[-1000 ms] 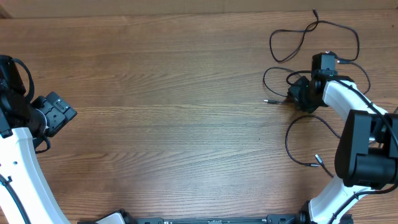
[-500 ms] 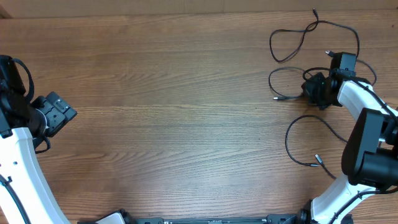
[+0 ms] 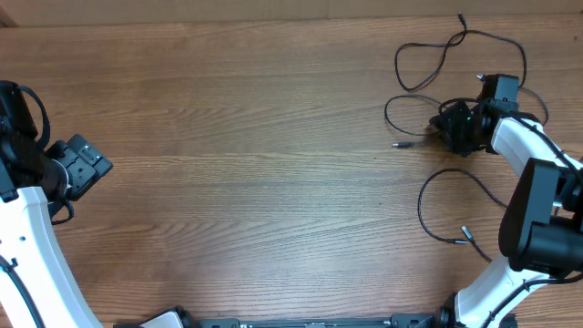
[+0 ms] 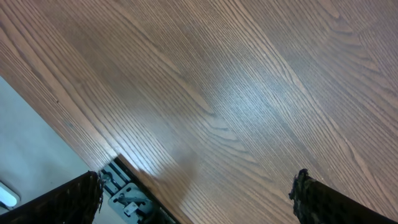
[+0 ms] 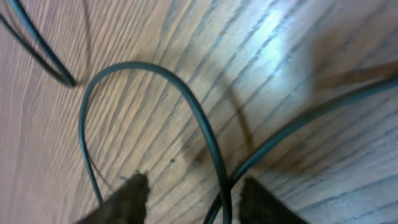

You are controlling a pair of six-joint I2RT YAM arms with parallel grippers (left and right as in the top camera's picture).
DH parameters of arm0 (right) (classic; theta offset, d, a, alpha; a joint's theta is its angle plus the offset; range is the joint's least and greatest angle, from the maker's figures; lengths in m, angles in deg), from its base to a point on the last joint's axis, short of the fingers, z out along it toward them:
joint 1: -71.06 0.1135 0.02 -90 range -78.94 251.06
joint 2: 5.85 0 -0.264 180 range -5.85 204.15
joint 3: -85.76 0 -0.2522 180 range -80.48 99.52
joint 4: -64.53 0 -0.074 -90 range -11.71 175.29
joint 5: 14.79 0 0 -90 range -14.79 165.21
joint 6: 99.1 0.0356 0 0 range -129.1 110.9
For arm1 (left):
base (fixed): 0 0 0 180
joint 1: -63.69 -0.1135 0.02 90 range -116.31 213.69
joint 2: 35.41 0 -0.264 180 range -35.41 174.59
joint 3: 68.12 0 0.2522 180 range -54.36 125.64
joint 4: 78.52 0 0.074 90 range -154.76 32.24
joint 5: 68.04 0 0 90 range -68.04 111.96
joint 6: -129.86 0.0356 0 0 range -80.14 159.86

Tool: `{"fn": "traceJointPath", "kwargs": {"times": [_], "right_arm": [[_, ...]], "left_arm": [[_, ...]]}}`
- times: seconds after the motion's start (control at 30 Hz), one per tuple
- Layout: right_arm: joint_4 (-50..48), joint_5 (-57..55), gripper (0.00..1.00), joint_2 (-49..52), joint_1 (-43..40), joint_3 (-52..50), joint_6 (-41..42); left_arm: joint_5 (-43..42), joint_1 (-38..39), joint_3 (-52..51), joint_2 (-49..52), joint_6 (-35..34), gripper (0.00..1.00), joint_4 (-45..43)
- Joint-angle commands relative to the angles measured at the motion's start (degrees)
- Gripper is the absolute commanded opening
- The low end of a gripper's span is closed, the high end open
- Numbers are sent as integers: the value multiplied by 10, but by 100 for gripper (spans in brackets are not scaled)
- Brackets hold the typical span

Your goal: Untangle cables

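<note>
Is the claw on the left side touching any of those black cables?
No, the left claw hangs over bare table at the far left, while the cables all lie on the right.

The left arm point(image 3: 27, 228) and the right arm point(image 3: 521, 144) have smooth white shells and black joints. A thin black wire point(image 3: 43, 111) loops by the top of the left arm. The right arm has a big black block point(image 3: 537, 232) low down. The left gripper point(image 3: 96, 166) and the right gripper point(image 3: 446, 126) are black and boxy. Their fingers point(image 4: 74, 199) look dark and rough at the tips.
</note>
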Motion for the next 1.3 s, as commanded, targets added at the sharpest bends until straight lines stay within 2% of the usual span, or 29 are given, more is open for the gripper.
{"fn": "traceJointPath", "kwargs": {"times": [0.0,0.07,0.17,0.47,0.6,0.77,1.0,1.13,1.27], "right_arm": [[4,4,62,3,1,17,-10],[16,4,73,2,1,17,-31],[42,3,100,-12,0,19,-61],[136,-26,100,-121,-14,19,-85],[207,-30,100,-166,-26,19,-85],[303,-109,100,-169,-22,9,-84],[265,-125,100,-168,3,-78,-84],[222,-125,91,-168,15,-119,-84],[189,-125,87,-168,30,-150,-79]], "left_arm": [[-1,-2,-2,1,-9,100,1],[-1,-2,-2,1,-9,100,1],[-1,-2,-2,1,-9,100,1],[-1,-2,-2,1,-9,100,1],[-1,-2,-2,1,-9,99,1],[-1,-2,-2,1,-9,99,1],[-1,-2,-2,1,-9,100,1],[-1,-2,-2,1,-9,100,1],[-1,-2,-2,1,-9,100,1]]}}
